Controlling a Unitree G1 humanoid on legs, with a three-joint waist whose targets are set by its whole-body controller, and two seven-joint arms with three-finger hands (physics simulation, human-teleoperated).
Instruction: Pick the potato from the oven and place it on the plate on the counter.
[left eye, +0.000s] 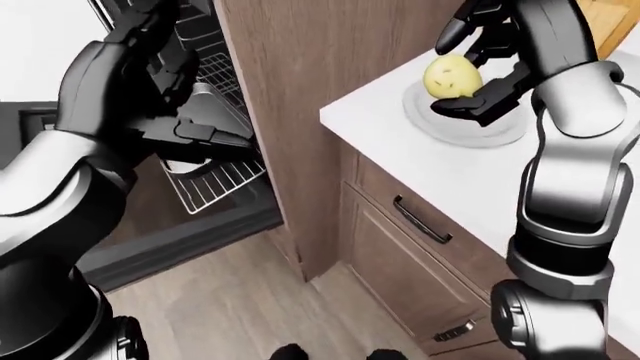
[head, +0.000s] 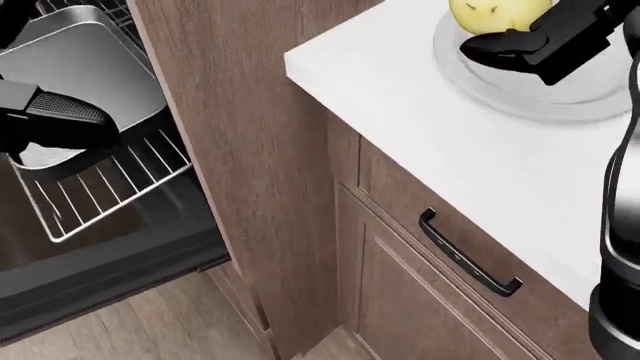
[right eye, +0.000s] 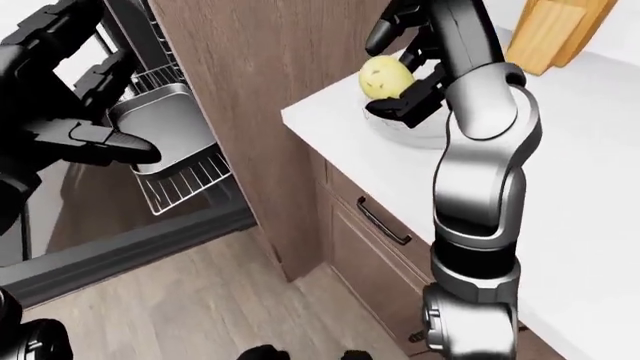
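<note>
Both arms are built of glossy silver-grey rounded metal shells joined by black ringed cylindrical joints, each ending in a matte black three-fingered right hand (left eye: 478, 71) or matte black three-fingered left hand (left eye: 195, 131) of blocky segmented fingers, with a dark rounded torso below.

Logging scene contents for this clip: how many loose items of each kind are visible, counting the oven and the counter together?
Potato: 1, held in the right hand over the plate
Plate: 1, on the white counter
Metal tray: 1, on the oven rack
Wooden block: 1, on the counter
Total: 4
</note>
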